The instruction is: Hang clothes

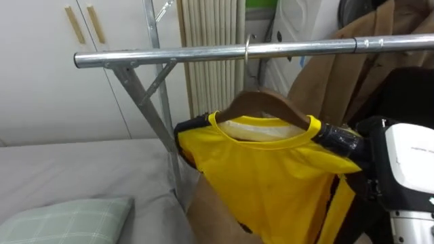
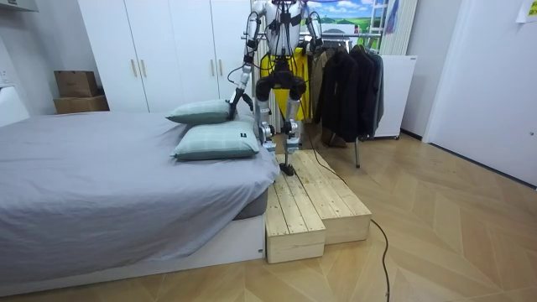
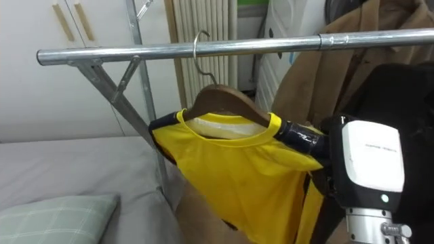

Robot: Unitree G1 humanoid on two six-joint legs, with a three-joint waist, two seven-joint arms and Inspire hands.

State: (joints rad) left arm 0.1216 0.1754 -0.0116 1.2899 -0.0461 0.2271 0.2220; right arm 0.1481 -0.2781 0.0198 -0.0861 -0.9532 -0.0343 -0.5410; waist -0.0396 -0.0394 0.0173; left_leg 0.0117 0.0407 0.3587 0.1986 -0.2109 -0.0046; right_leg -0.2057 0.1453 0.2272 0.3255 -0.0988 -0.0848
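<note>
A yellow shirt (image 1: 271, 176) with black sleeve trim hangs on a brown wooden hanger (image 1: 261, 103). The hanger's metal hook (image 1: 247, 49) is in front of the silver rail (image 1: 203, 55) of the clothes rack. My right forearm (image 1: 407, 163) comes in from the right, level with the shirt's right shoulder. Its hand is closed on that shoulder, by the end of the hanger. In the room view I stand on a wooden platform (image 2: 315, 205) facing the rack, right arm raised to the rail. My left hand (image 2: 234, 101) hangs low beside the pillows.
Brown coats (image 1: 352, 68) hang further right on the rail. The rack's slanted brace (image 1: 146, 102) drops under the rail's left end. A grey bed (image 1: 74, 169) with a checked pillow (image 1: 68, 220) lies at left, with white wardrobe doors (image 1: 61, 61) behind.
</note>
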